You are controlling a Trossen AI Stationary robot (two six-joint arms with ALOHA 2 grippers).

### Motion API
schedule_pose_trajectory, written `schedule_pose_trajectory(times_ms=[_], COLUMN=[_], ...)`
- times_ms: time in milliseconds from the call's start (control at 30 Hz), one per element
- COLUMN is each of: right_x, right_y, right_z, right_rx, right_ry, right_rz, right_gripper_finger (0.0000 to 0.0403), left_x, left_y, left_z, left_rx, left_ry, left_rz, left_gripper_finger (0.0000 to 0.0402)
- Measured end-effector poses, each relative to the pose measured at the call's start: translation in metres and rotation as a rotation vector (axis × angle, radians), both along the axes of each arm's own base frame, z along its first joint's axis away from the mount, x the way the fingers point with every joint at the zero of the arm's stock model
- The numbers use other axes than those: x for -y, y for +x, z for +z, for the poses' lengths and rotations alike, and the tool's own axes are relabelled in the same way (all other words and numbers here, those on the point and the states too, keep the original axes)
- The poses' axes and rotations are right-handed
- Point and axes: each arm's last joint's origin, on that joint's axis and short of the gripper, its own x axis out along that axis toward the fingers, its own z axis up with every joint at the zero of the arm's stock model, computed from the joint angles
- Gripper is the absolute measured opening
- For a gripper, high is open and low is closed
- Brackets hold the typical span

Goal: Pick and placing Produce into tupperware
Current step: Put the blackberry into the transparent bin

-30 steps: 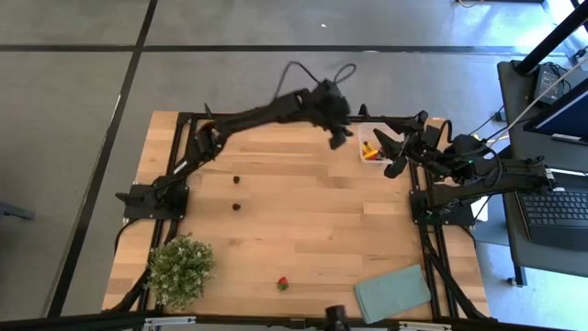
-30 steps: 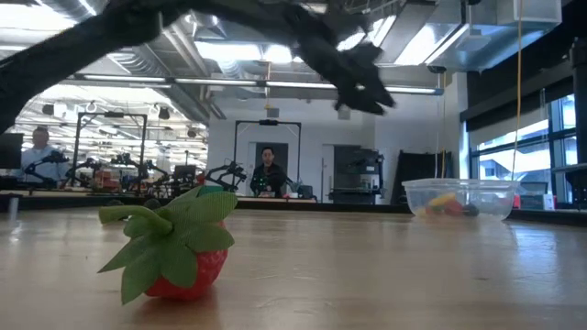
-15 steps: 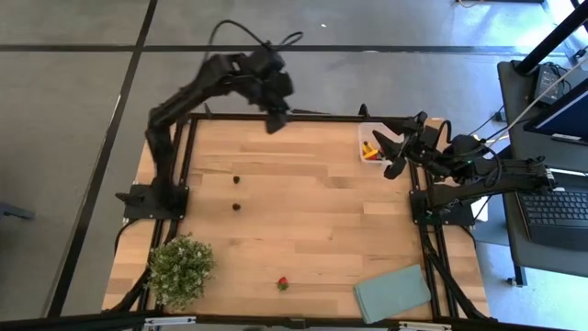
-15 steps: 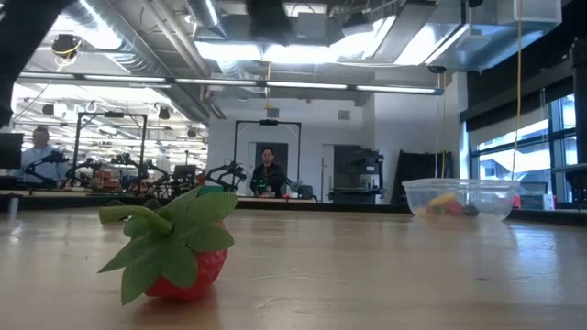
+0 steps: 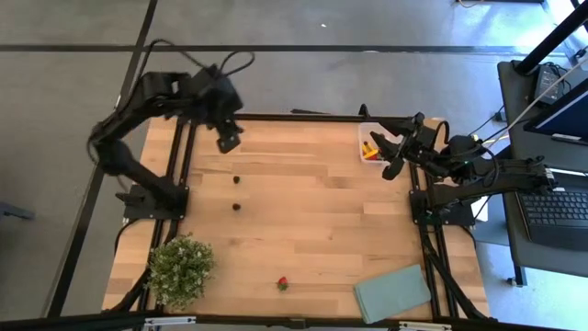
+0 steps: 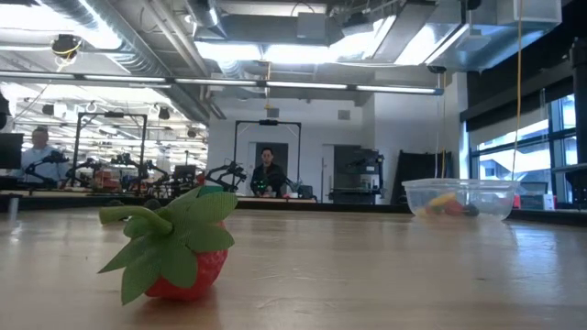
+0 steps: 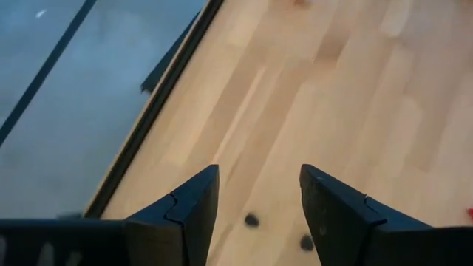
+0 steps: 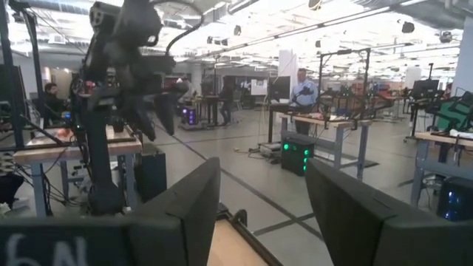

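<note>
The clear tupperware stands at the table's far right with yellow and red produce inside; the low view shows the tupperware resting on its base. Two dark berries lie left of centre, and the left wrist view shows both berries far below. A red strawberry lies near the front edge. My left gripper is raised over the far left corner, open and empty. My right gripper waits open beside the tupperware, pointing level.
A bushy green plant stands at the near left corner. A flat grey-green rectangle lies at the near right. Bare wood spreads across the table's middle. People and workbenches show in the room beyond the table.
My left gripper has swung from beside the tupperware along the far edge toward the table's left, rising as it went and tipping to look down on the two berries. It has left the low view. The produce has stayed where it was.
</note>
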Motion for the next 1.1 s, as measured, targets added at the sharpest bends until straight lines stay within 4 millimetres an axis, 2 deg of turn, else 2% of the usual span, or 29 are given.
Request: schedule_pose_trajectory(times_ms=[200, 400, 600, 767, 933, 1100], right_x=[0.000, 0.000, -0.001, -0.001, -0.001, -0.001], right_y=[0.006, 0.014, 0.022, 0.027, 0.031, 0.032], right_z=[-0.003, -0.007, -0.012, -0.015, -0.016, -0.017], right_rx=[-0.015, -0.047, -0.075, -0.093, -0.095, -0.089], right_ry=[0.015, 0.015, 0.014, 0.015, 0.016, 0.036], right_rz=[0.004, 0.004, 0.004, 0.004, 0.004, 0.008], right_gripper_finger=[0.0201, 0.0201, 0.0201, 0.0201, 0.0201, 0.0201], left_x=[0.021, 0.031, 0.036, 0.034, 0.033, 0.031], left_y=[-0.028, -0.043, -0.040, -0.031, -0.025, -0.024], left_z=[-0.042, -0.104, -0.165, -0.207, -0.232, -0.243], left_rx=[0.030, 0.021, -0.004, 0.009, 0.083, 0.141], left_ry=[-0.037, -0.152, -0.253, -0.302, -0.333, -0.360], left_rz=[0.042, 0.189, 0.343, 0.438, 0.488, 0.635], left_gripper_finger=[0.0181, 0.0181, 0.0181, 0.0181, 0.0181, 0.0180])
